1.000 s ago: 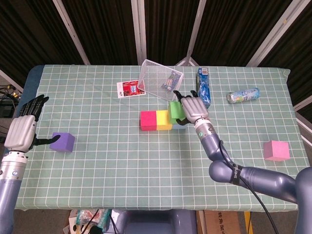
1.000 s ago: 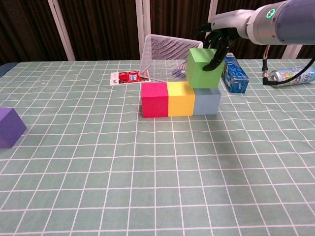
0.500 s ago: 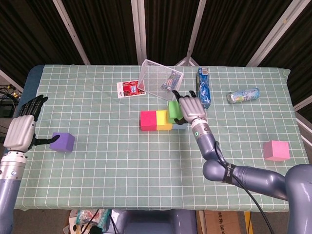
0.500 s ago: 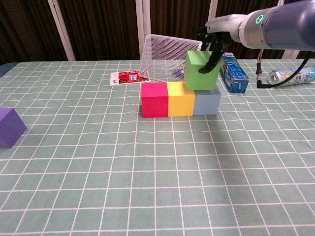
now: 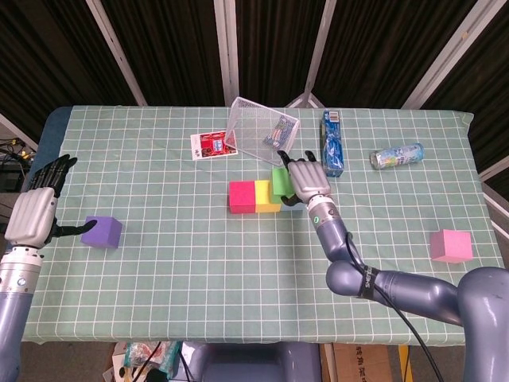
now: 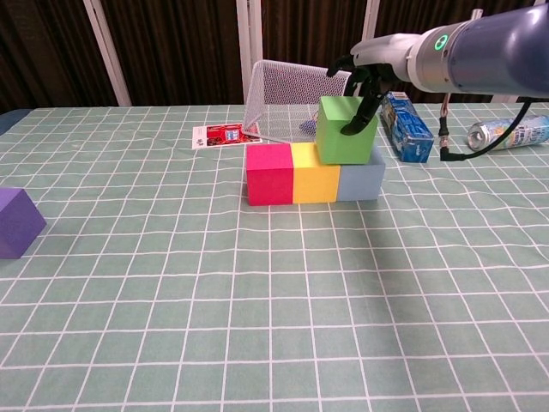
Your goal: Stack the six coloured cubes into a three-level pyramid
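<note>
A red cube (image 6: pixel 268 173), a yellow cube (image 6: pixel 314 177) and a grey-blue cube (image 6: pixel 361 178) stand in a row on the table. My right hand (image 6: pixel 364 81) holds a green cube (image 6: pixel 345 130) on top of that row, over the seam between yellow and grey-blue. In the head view the green cube (image 5: pixel 278 184) shows left of the right hand (image 5: pixel 306 180). A purple cube (image 5: pixel 102 231) lies at the left, with my open left hand (image 5: pixel 36 209) high above the table to its left. A pink cube (image 5: pixel 450 245) sits alone far right.
A tipped wire basket (image 5: pixel 262 132) lies behind the row, with a red card (image 5: pixel 209 146) to its left. A blue box (image 5: pixel 332 142) and a plastic bottle (image 5: pixel 396 155) lie at the back right.
My right hand has carried the green cube leftward and down, from above the grey-blue cube onto the seam between yellow and grey-blue. The left hand has stayed still.
</note>
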`<state>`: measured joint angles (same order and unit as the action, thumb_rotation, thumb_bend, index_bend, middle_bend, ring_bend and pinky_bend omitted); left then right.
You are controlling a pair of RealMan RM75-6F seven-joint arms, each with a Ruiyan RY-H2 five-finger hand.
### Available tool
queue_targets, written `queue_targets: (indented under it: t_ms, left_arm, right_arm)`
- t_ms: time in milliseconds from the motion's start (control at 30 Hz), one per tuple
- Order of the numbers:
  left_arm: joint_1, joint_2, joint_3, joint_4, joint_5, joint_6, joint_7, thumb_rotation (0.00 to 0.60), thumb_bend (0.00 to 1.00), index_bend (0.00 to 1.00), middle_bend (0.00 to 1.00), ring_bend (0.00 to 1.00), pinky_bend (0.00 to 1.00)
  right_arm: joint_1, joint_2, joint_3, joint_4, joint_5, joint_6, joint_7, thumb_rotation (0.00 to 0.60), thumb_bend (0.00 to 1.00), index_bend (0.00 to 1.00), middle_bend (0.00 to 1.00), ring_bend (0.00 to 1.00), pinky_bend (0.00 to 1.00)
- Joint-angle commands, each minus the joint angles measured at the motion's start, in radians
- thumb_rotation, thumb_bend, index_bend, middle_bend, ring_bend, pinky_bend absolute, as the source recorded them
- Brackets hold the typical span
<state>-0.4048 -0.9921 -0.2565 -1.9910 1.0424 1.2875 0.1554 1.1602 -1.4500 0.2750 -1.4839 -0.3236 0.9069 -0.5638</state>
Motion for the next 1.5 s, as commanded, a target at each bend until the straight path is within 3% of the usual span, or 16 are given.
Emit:
queue_targets:
  t_ms: [33,1500]
  left_arm:
    - [0.0,0.001,0.0,-0.001,-0.001,0.0,-0.001,0.6,0.09,0.0,0.0,0.0,0.0]
    - [0.005,0.013,-0.002,-0.005,0.001,0.0,-0.02,0.6,0.09,0.0,0.0,0.0,0.0]
  right_arm:
    - [0.001,-0.003,0.0,0.003,0.004,0.0,-0.002,0.6,0.3,0.0,0.4,0.26,0.0]
    - [0.007,-0.047,0.01,0.029,0.019,0.026,-0.035,0.6,0.3,0.0,0.4,0.26,0.0]
